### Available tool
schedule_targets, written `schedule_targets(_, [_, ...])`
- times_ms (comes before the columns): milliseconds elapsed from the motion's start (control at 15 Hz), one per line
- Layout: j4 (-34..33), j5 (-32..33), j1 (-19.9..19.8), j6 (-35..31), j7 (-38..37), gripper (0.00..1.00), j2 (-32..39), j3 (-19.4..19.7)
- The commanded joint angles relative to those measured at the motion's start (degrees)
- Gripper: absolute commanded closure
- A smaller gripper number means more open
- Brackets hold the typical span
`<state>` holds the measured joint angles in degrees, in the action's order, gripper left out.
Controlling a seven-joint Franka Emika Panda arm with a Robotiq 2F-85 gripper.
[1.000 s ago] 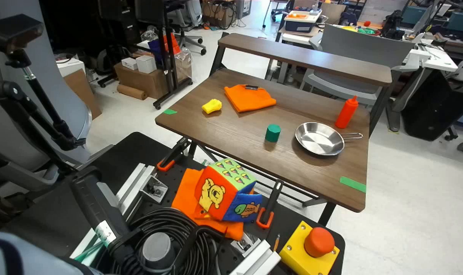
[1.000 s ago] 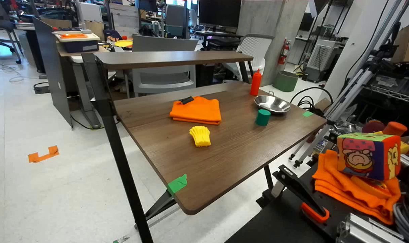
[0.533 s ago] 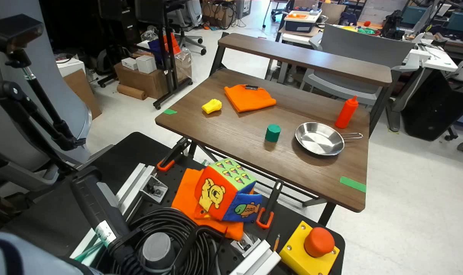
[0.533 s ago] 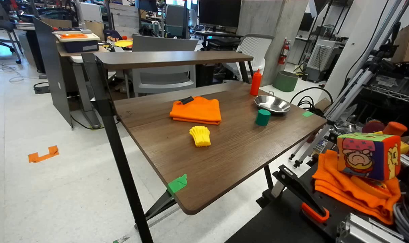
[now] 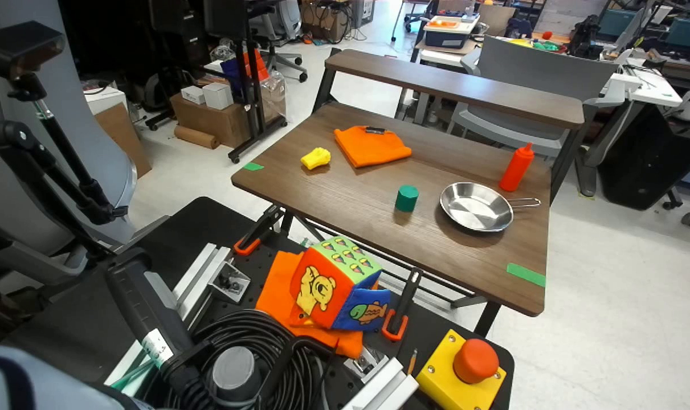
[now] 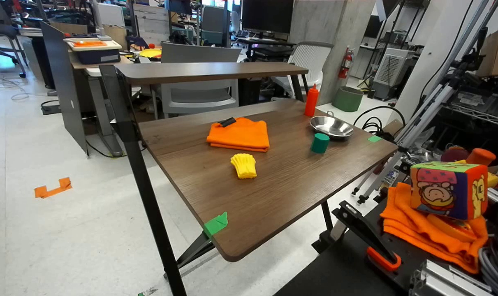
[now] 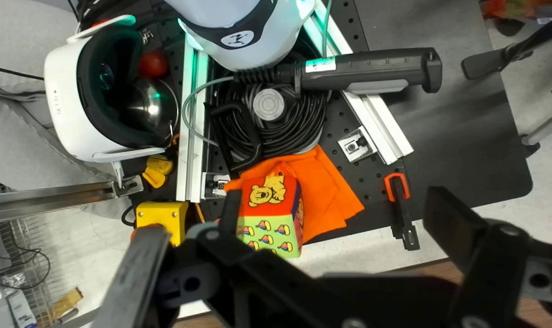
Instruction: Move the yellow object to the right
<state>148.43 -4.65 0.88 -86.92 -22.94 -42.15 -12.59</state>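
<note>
The yellow object (image 5: pixel 316 158) is small, with a ridged, fanned shape in an exterior view (image 6: pixel 244 165). It lies on the brown table (image 5: pixel 345 191) near the end marked by green tape, in front of the folded orange cloth (image 5: pixel 372 146). It is out of view in the wrist view. My gripper (image 7: pixel 339 214) shows only in the wrist view. Its two black fingers are wide apart with nothing between them. Behind the gap lie the robot's black base bench and a soft picture cube (image 7: pixel 271 216). The gripper is away from the yellow object.
On the table stand a green cylinder (image 5: pixel 407 199), a metal pan (image 5: pixel 476 206) and a red bottle (image 5: pixel 517 167). A raised shelf (image 5: pixel 453 85) runs along the table's far side. The bench holds clamps, a yellow box with a red button (image 5: pixel 462 370) and coiled cable (image 5: pixel 265 353).
</note>
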Motion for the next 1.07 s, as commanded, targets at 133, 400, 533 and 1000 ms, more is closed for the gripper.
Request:
schedule_targets(133, [-5.2,-3.4,-1.2,-11.9,-2.1,0.00,12.0,1.0])
schedule_targets(400, [-9.7,-4.9,-1.0,-23.6,-2.5,0.00,23.2,1.8])
schedule_targets(533, [-12.4,-4.3,-0.7,-28.8,-3.5,0.00,29.0,1.9])
schedule_targets(1000, [-21.7,3.0,3.2,-41.1,-12.6,0.00,47.8,1.7])
